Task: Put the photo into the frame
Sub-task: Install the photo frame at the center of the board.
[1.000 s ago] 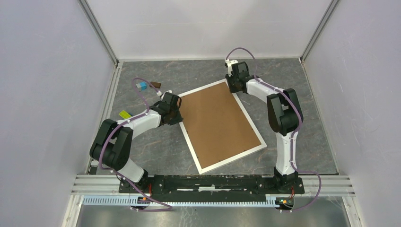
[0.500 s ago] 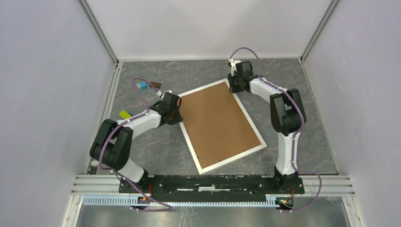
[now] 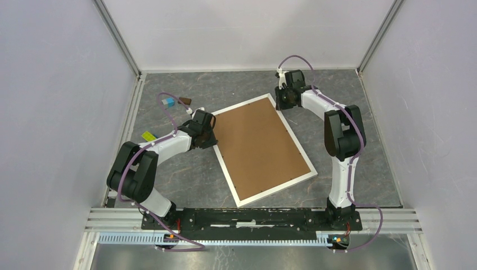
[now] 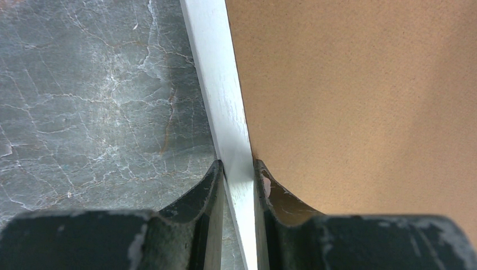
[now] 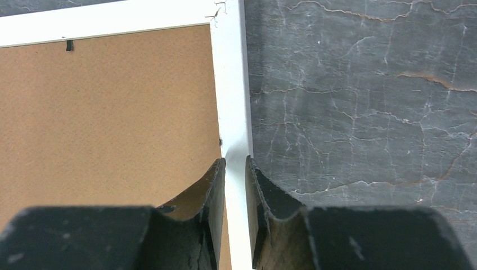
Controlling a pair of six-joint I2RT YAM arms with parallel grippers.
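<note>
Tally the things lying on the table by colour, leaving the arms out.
white frame: 1
brown backing board: 1
blue block: 1
brown piece: 1
yellow-green piece: 1
Total: 5

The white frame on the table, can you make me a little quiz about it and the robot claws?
1. What colour is the board filling the frame?
2. True or false: the frame stands upright against the wall.
3. The left claw and the right claw each have their fingers either side of: A) the frame's white edge, B) a purple cable, C) nothing at all.
Key: 1 brown; 2 false, it lies flat on the table; 3 A.
</note>
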